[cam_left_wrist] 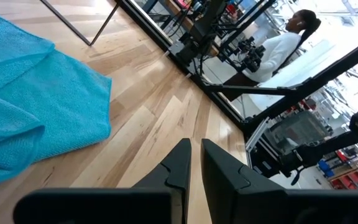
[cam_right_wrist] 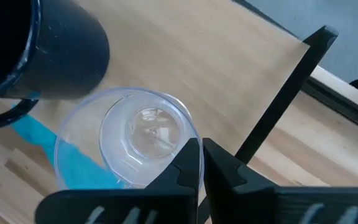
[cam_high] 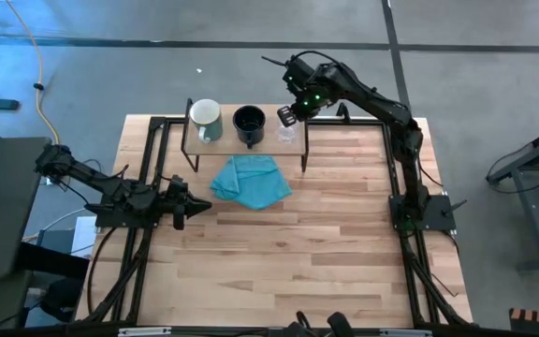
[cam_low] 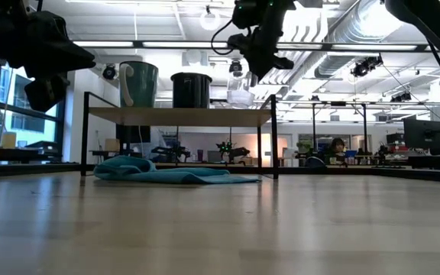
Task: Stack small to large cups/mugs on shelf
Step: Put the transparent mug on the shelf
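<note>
The light-wood shelf (cam_high: 227,142) stands at the table's far middle. On it, from left to right, are the pale white-green mug (cam_high: 206,120), the black mug (cam_high: 249,124) and the clear glass cup (cam_high: 286,133). My right gripper (cam_high: 288,114) is above the shelf's right end, shut on the glass cup (cam_low: 241,90). The cup's base is at the shelf top or just above it; I cannot tell which. My left gripper (cam_high: 190,208) is shut and empty, held well above the table's left part. My right gripper pinches the glass cup's rim (cam_right_wrist: 190,132) between its two fingers, on the side away from the black mug (cam_right_wrist: 36,50). The fingers come from above, pointing down. The cup hangs about upright below them, mouth up, over the shelf board (cam_right_wrist: 229,68).
A crumpled blue cloth (cam_high: 249,180) lies on the table in front of the shelf and partly under it (cam_low: 170,174). The shelf's thin black legs (cam_low: 273,137) stand at its corners. A person (cam_left_wrist: 278,46) sits in the room beyond the table.
</note>
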Controlling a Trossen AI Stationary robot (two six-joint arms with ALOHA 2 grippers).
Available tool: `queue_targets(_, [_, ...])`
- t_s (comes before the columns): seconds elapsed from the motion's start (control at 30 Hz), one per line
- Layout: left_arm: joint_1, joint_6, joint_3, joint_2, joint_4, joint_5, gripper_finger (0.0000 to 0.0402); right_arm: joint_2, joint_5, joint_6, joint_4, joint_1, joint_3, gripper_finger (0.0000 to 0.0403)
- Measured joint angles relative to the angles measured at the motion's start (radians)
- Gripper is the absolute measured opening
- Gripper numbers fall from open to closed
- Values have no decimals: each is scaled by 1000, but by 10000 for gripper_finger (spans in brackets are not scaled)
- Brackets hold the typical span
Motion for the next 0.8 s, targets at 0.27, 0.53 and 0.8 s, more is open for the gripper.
queue_targets(0.27, [0,0,0,0,-1,0,26,0,4,3,1,0,0,0])
queue_targets(0.53, [0,0,0,0,-17,0,26,0,9,21,0,0,0,0])
queue_targets(0.8, [0,0,0,0,-17,1,26,16,8,21,-8,0,0,0])
